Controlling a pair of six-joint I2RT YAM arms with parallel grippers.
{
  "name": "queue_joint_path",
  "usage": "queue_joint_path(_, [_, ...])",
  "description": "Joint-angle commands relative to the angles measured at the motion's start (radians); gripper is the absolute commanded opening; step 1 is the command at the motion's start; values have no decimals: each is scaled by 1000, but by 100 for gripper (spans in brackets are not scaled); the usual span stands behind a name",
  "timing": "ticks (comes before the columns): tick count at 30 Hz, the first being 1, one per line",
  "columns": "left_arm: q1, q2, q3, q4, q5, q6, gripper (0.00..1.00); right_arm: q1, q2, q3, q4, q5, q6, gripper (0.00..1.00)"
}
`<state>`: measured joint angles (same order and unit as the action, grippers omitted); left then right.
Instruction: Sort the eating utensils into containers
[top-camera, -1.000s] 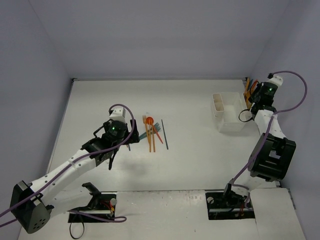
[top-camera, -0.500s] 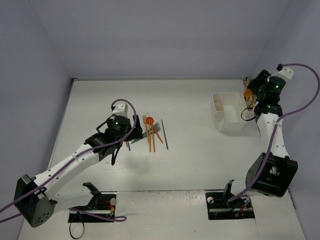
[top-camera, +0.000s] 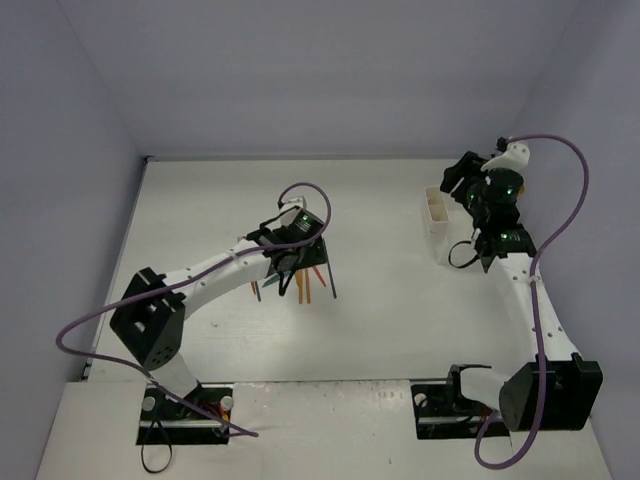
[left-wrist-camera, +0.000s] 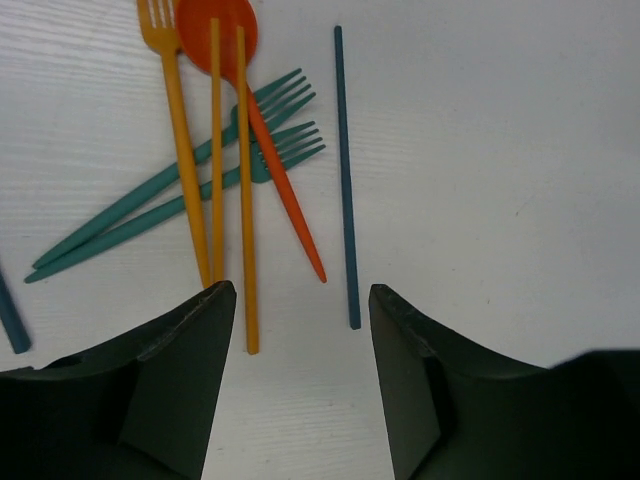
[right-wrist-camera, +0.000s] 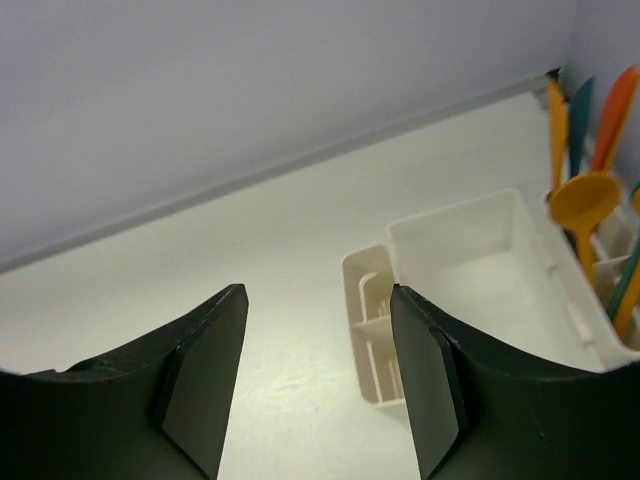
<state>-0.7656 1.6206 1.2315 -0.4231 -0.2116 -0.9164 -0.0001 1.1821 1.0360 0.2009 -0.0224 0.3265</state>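
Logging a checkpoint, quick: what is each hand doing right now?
Left hand: open, empty, above the loose utensils.
Right hand: open, empty, near the white holder.

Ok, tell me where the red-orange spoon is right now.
Left wrist view, upper left: the red-orange spoon crosses two teal forks, its handle between the orange handles and the thin teal stick.

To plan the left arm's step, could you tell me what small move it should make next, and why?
Probably centre the left end effector over the straight teal utensil and lower: its jaws stand open and empty, and that piece lies apart from the crossed orange fork and teal forks.
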Motion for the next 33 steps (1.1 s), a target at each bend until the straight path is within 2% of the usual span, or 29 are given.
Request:
queue_joint_path(1, [-31,104,134,-39,19,-95,51,62,-66,-38,19,1,14,57])
queue_joint_path(6, [-41,258,249,-113,11,-121,45,109,-125,-95,-20,-18,15,59])
queue_joint_path(10, [-41,323,303,-186,-11,-137,41,138,-179,-140,-47,-33,11,59])
queue_joint_path(18, [-36,342,312,-248,-52,-178,37,171,-244,-199,-69,-66,24,62])
queue_joint_path(33, [28,442,340,-266,-7,-178,32,214,-291,-228,-86,-29,-20,65])
